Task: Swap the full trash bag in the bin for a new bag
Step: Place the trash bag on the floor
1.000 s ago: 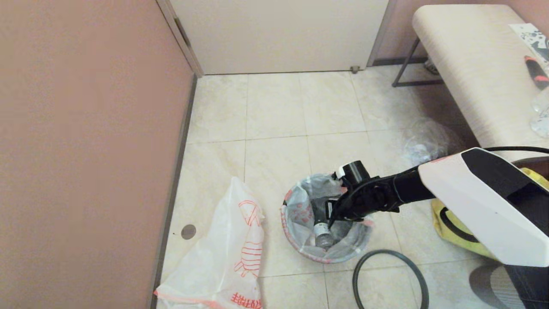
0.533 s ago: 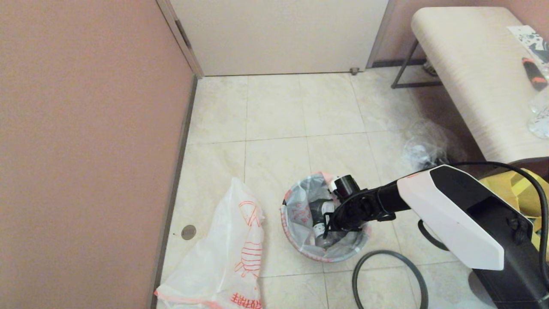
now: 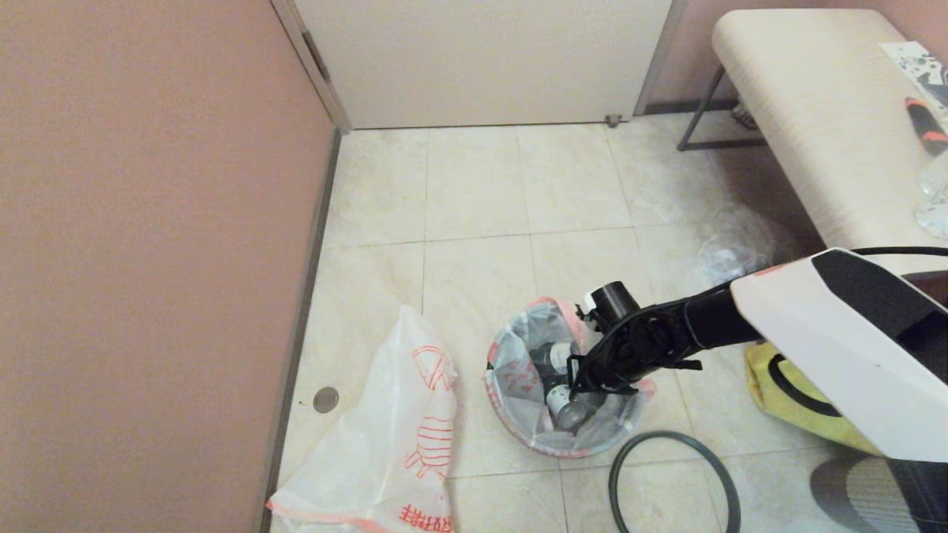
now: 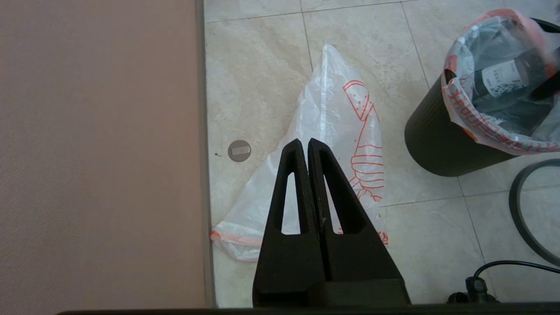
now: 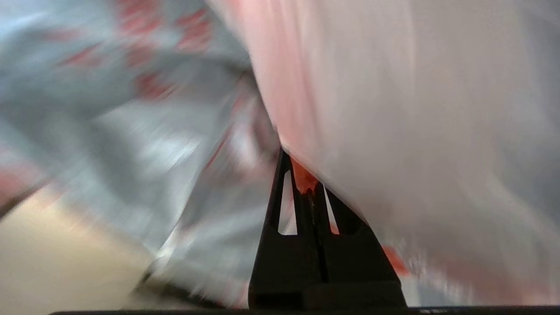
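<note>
The black bin [image 4: 433, 144] stands on the tiled floor, lined with the full trash bag [image 3: 518, 370], which holds bottles. My right gripper [image 3: 575, 385] reaches into the bin's mouth. In the right wrist view the right gripper [image 5: 306, 183] is shut on an orange bit of that bag's hem, with the film stretched over it. The new bag [image 3: 400, 429] lies limp on the floor left of the bin, white with red drawing. My left gripper [image 4: 304, 142] hovers above the new bag [image 4: 332, 131], shut and empty. The dark hoop [image 3: 666, 434] lies on the floor right of the bin.
A pink wall [image 3: 148, 259] runs close along the left, with a door [image 3: 481, 59] at the back. A pale bench [image 3: 815, 111] stands at the right. A crumpled clear bag [image 3: 729, 248] and a yellow bag [image 3: 785, 400] lie near it. A floor drain [image 3: 325, 400] sits by the wall.
My right arm dipped lower over the bin, then came back up. The full bag's far hem now stands higher above the rim, and the bottles inside have shifted.
</note>
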{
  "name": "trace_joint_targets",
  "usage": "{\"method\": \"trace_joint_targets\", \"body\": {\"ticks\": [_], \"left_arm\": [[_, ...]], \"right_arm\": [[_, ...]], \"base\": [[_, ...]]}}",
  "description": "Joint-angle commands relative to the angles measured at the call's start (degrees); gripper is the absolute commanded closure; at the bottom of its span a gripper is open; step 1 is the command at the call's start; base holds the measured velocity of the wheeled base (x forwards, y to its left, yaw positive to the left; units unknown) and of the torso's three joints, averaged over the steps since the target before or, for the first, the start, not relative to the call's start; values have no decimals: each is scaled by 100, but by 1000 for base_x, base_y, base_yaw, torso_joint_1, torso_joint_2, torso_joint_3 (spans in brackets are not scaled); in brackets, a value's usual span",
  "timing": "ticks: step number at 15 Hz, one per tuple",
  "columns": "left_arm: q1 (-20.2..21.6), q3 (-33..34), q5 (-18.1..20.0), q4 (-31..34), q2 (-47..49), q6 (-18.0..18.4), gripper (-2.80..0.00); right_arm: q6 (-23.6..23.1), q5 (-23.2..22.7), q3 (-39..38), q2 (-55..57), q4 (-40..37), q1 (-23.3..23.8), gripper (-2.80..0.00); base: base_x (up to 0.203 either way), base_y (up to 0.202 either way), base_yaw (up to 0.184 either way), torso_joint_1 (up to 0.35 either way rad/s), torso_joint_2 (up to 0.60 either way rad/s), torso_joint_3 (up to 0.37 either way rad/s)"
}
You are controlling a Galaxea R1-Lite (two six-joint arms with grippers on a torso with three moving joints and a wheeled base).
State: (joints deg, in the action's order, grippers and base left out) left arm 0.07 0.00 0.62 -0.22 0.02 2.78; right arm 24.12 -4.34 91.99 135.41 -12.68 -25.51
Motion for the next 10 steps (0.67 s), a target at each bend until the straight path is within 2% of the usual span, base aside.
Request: {"method": "trace_joint_targets", "body": {"ticks": [1, 7, 10], "left_arm": [[1, 26, 3, -4, -2, 2, 0], [1, 26, 8, -4, -2, 3, 0], [1, 26, 8, -4, -2, 3, 0]], "right_arm": [[135, -207, -452, -866, 1, -41, 0], [594, -593, -698, -1827, -196, -75, 0], [671, -673, -704, -2330, -394, -76, 0]], "base": [[0, 0, 0, 0, 0, 0], [0, 0, 0, 0, 0, 0], [0, 0, 0, 0, 0, 0]]}}
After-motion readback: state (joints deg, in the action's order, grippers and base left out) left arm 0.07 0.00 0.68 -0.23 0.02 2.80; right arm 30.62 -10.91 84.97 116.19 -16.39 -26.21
